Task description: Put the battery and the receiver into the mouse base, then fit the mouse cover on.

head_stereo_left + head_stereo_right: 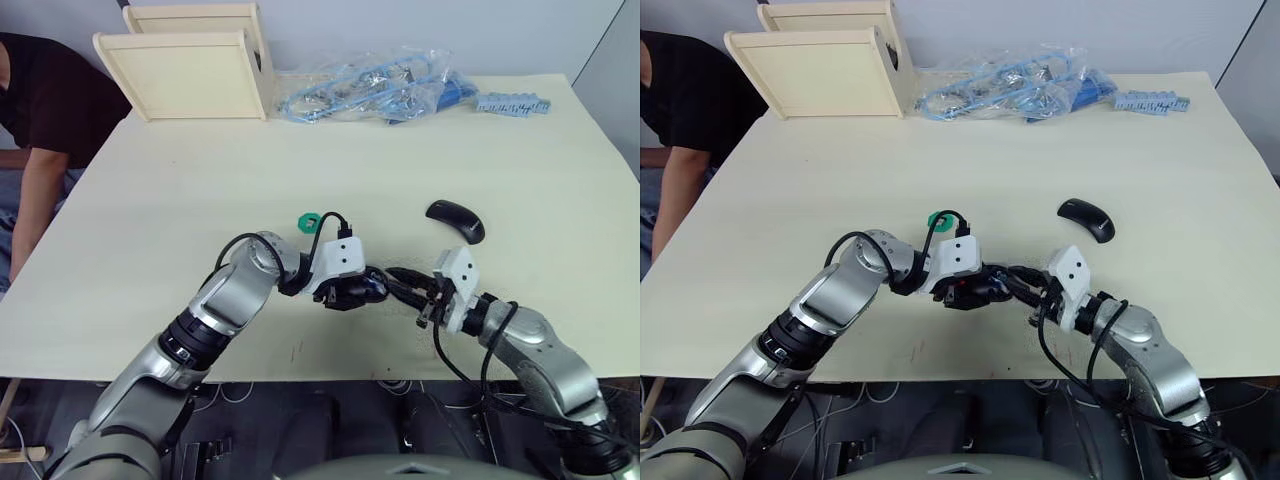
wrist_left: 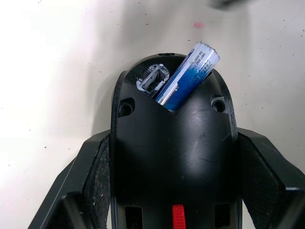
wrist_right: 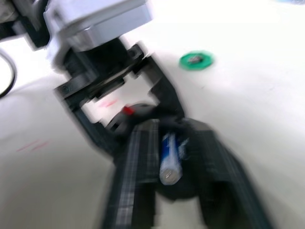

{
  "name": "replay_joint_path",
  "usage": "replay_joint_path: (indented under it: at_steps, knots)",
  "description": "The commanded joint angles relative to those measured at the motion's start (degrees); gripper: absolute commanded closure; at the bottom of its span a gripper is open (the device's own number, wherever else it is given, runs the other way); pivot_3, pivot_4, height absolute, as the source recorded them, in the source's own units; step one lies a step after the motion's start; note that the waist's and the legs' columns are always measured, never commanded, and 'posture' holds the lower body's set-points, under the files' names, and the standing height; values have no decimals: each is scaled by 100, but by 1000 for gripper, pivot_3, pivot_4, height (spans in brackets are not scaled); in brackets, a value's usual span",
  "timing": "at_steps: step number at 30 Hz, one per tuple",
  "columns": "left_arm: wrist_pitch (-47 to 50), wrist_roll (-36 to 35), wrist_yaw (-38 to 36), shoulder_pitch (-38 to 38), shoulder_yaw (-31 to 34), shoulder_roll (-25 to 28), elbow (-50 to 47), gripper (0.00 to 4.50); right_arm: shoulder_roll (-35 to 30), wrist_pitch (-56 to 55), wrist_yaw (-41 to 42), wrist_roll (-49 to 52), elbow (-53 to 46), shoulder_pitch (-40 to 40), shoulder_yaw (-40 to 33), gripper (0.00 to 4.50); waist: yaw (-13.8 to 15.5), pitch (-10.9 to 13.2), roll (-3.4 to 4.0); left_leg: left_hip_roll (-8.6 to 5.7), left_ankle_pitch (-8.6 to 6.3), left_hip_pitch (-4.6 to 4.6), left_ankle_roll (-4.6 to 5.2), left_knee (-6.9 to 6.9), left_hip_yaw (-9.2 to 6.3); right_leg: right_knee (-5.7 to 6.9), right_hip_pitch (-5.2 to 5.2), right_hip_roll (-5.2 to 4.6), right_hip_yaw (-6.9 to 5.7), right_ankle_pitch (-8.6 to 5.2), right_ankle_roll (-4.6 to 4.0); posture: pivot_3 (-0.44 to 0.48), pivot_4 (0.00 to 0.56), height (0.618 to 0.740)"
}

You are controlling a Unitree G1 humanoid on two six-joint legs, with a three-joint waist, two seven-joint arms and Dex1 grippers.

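Battery (image 2: pixel 187 78) first: it is blue with silvery ends, and it sits tilted in the open slot of the mouse base (image 2: pixel 172 157), one end down inside and the other end poking out over the rim. There is tiny dark writing on the battery, too small to read. Next to it in the mouse base is a little square hole with a pale edge. A red bit shows on the base too. The left gripper (image 1: pixel 350 292) is clamped on the mouse base, one black finger on each side. The right gripper (image 1: pixel 408 283) is at the base as well, just beside the left one, and its two fingers (image 3: pixel 138 167) are close on either side of the battery; I cannot tell if they squeeze it. The mouse cover (image 1: pixel 455 220), shiny and black, lies on the table (image 1: pixel 300 150) a little way behind the right gripper. A green round disc (image 1: pixel 308 221) lies behind the left gripper. At the back of the table stand a pale wooden rack (image 1: pixel 185 70) and a clear bag of blue things (image 1: pixel 375 90).
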Motion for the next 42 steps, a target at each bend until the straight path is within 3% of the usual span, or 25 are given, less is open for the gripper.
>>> replay_joint_path:
  at_steps: [1, 25, 35, 42]
  knots:
    - [54, 103, 63, 104, -160, -3, 47, 1505, 137, -762, 189, -97, 201, 121, 24, 4465, -7, 0, 0, 0, 0, 0, 0, 0, 0, 0, 0, 0, 2, 0, 0, 0, 150, 740]
    - [117, 102, 46, 90, -146, 16, 39, 1505, 682, -1523, 206, -672, 1489, 74, 381, 4465, -14, 0, 0, 1, 0, 8, 0, 0, -3, 6, 0, 1, 11, 0, -1, 0, 150, 740]
    - [161, 104, 69, 104, -154, -2, 34, 1505, 408, -347, 165, -1183, 2004, -248, 860, 4465, -44, -54, -4, 3, 0, 26, 0, -3, 2, 12, 7, 6, 23, 0, -2, 0, 150, 740]
    - [142, 106, 77, 96, -155, -46, 98, 1505, 314, -134, 326, -645, 1356, -293, 466, 4465, -33, -99, -11, 6, 0, 29, 0, -5, 0, 8, 13, 12, 23, -2, -5, 0, 150, 740]
